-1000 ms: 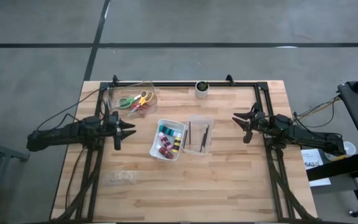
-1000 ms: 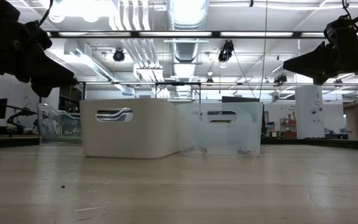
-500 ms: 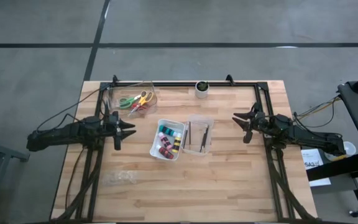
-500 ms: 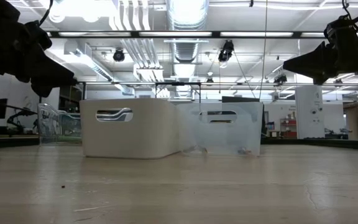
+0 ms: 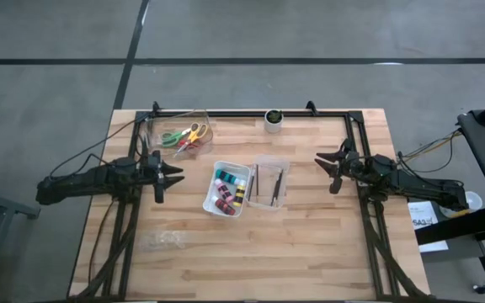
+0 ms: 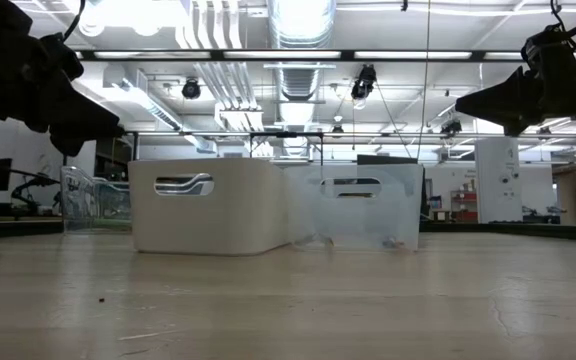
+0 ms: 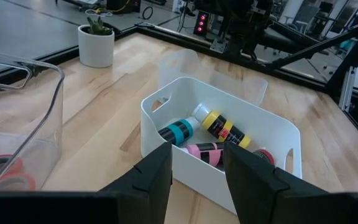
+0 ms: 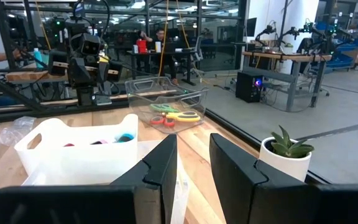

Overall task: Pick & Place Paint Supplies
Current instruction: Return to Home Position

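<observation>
Three bins hold all the supplies. Paint bottles (image 5: 226, 189) in teal, pink, red and yellow-and-black are laid in the white bin (image 6: 208, 220) at table centre. Thin dark brushes (image 5: 269, 183) are seen in the frosted bin (image 6: 368, 215) just beside it, on the right arm's side. Scissors (image 5: 185, 135) with green, yellow and red handles are lodged in the clear bin (image 5: 205, 114) toward the far left corner. No supply is noted loose on the table (image 5: 310, 252). Only a crumpled clear wrap (image 5: 162, 241) near the front and a small white potted cup (image 5: 273, 119) at the far edge are left out.

Left gripper (image 5: 178, 173) is held above the board just beside the white bin, jaws parted a moderate way with nothing between them. Right gripper (image 5: 322, 171) is held near the frosted bin but apart from it, jaws likewise parted and empty.

Sorting is judged complete, and both arms are already at rest at their own sides. The white bin sits close ahead of the left fingers and could be clipped by a level sweep. Jaws should be left empty and widened no further.
</observation>
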